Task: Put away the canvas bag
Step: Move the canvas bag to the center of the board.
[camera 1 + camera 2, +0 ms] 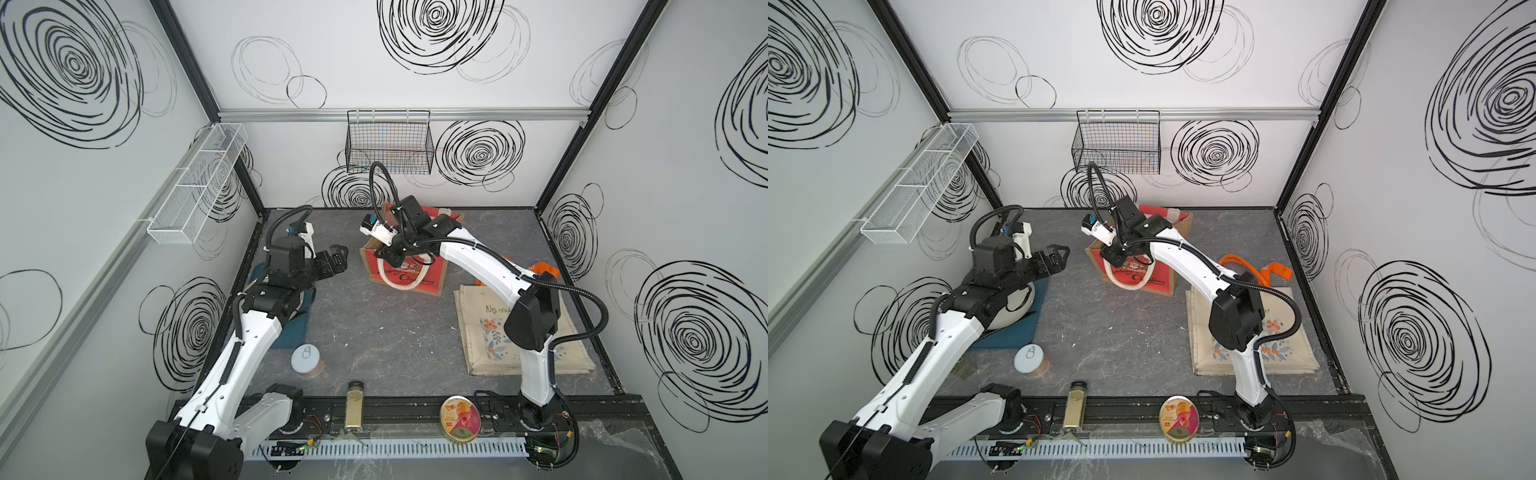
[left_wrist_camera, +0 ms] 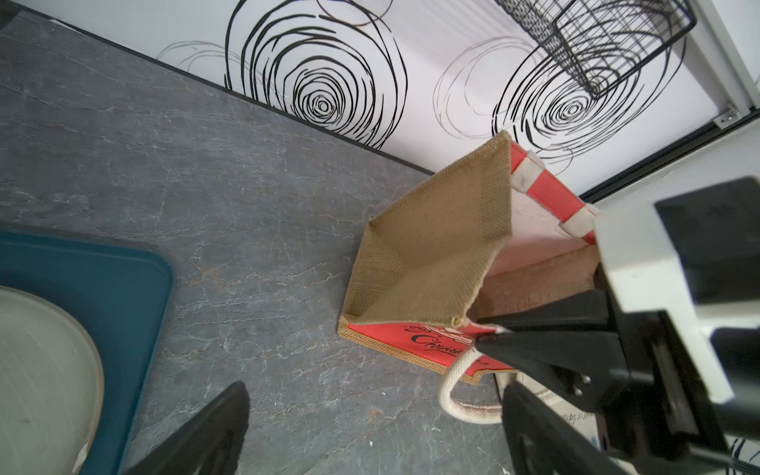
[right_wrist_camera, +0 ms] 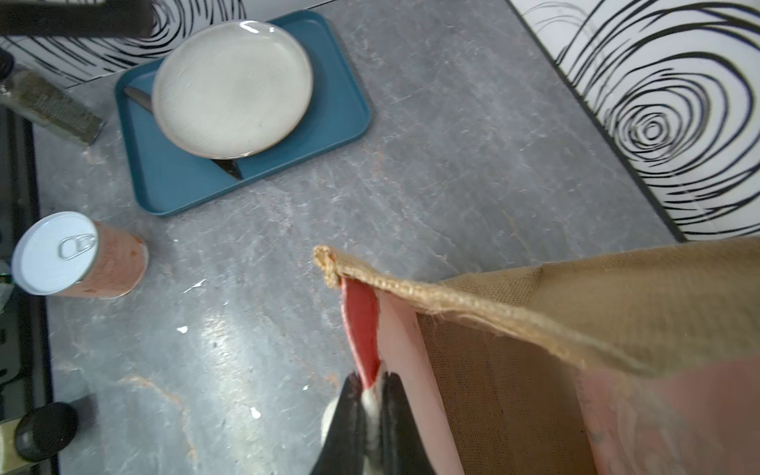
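The right gripper (image 3: 372, 384) has its jaws pressed together on the top edge of the canvas bag (image 2: 432, 246), pinching the red front panel close to a corner of the open mouth, just beside the root of the white rope handle (image 2: 450, 386). The bag stands upright on the grey table (image 1: 374, 332) at about 12 o'clock, near the back wall, its mouth open and its jute side panel creased inward; the red printed face looks toward 6 o'clock, with the handle loop hanging down over it. The left gripper (image 1: 340, 259) hovers at about 10 o'clock with its jaws wide apart, pointing toward the bag but clear of it and holding nothing. Beneath that arm, at 9 o'clock, a blue tray (image 3: 345, 119) carries a pale round plate (image 3: 232, 88), and the dark tip of a utensil (image 3: 228, 168) shows from under the plate. An upright can (image 1: 305, 359) with a pull-tab lid stands at 8 o'clock, just beside the tray. A spice jar (image 1: 355, 405) lies on the front rail at 6 o'clock, with a round tin (image 1: 460, 419) at 5 o'clock. A cream tote (image 1: 478, 353) with a flower print lies flat at 4 o'clock, and an orange strap (image 1: 1277, 269) lies beyond it at 2 o'clock. A black wire basket (image 1: 388, 141) hangs on the back wall above the bag.
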Robot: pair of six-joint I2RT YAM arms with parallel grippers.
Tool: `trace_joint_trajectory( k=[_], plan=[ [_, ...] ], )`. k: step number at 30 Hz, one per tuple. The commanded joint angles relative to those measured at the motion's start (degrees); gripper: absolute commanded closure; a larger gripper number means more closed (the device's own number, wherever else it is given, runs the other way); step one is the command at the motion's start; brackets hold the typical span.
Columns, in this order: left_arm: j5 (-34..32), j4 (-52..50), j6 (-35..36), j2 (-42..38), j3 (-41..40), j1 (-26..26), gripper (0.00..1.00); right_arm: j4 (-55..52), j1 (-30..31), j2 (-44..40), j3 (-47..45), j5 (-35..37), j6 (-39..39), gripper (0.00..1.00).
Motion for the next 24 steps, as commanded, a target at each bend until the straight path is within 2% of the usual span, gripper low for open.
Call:
trace_joint_trajectory(
  k=[1,4,8,10,14,15,19,24],
  plan=[
    [0.82,-3.1,2.58,-0.88,2.62,0.38,0.03,-5.19,1.97,-3.8,-2.49,1.72,5.02,0.99],
    [2.27,-3.73,3.47,0.13,3.84,-1.17,0.04,-5.27,4.43,-5.38,-4.43,2.06,5.94,0.97],
    [-0.38,-4.93,5.06,1.97,5.68,-5.99,0.06,-7.34,5.07,-6.75,-5.97,4.45,9.27,0.97],
    [-1.12,-4.44,4.81,2.11,5.89,-7.19,0.07,-6.36,5.13,-8.86,-7.88,2.75,10.71,0.94],
    [0.7,-2.14,3.99,3.16,5.99,-7.38,0.11,3.76,4.8,-14.56,-17.97,4.53,10.45,0.79],
    [1.11,-2.07,3.99,3.92,6.45,-7.8,0.11,5.0,4.41,-15.33,-18.78,4.95,10.76,0.73],
    [0.81,-1.22,5.21,5.87,7.91,-9.82,0.12,6.31,3.94,-17.85,-19.05,4.4,10.63,0.6],
    [2.8,2.64,5.68,7.33,8.6,-10.68,0.14,7.06,3.85,-20.57,-21.99,7.22,11.41,0.45]
  ],
)
